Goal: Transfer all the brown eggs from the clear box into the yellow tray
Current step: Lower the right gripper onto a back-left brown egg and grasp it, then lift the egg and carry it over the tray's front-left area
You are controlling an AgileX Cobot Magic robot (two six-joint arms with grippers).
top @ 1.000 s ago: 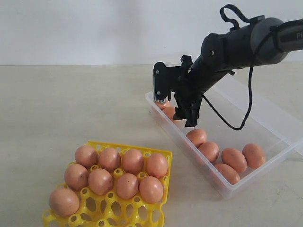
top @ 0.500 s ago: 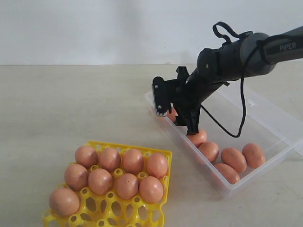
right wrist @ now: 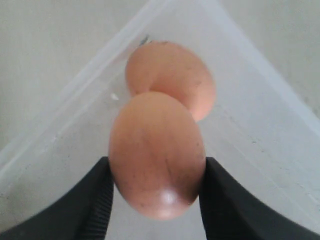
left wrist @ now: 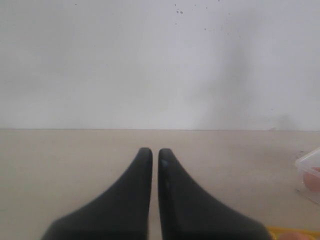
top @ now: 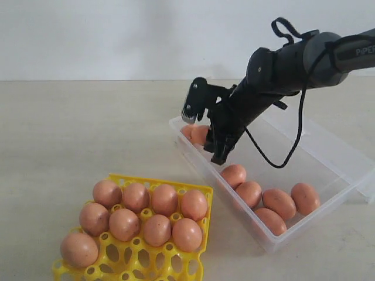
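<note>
- Nine brown eggs (top: 157,229) sit in the yellow tray (top: 153,261); I count about seven left in the clear box (top: 304,225).
- My right gripper (right wrist: 156,205) pinches the egg next to the corner egg (right wrist: 156,145), low in the box.
- My left gripper (left wrist: 155,155) is pressed together, empty.

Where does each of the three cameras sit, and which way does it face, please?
Exterior view: off the arms, facing across the yellow tray toward the clear box and wall; shows the right arm and right end effector.
Left wrist view: on the left wrist, looking level over the table at the wall; shows the nearly closed left end effector.
Right wrist view: on the right wrist, looking down into a box corner; shows fingers flanking a brown egg.
Shared: exterior and right wrist views both show that egg and corner.
</note>
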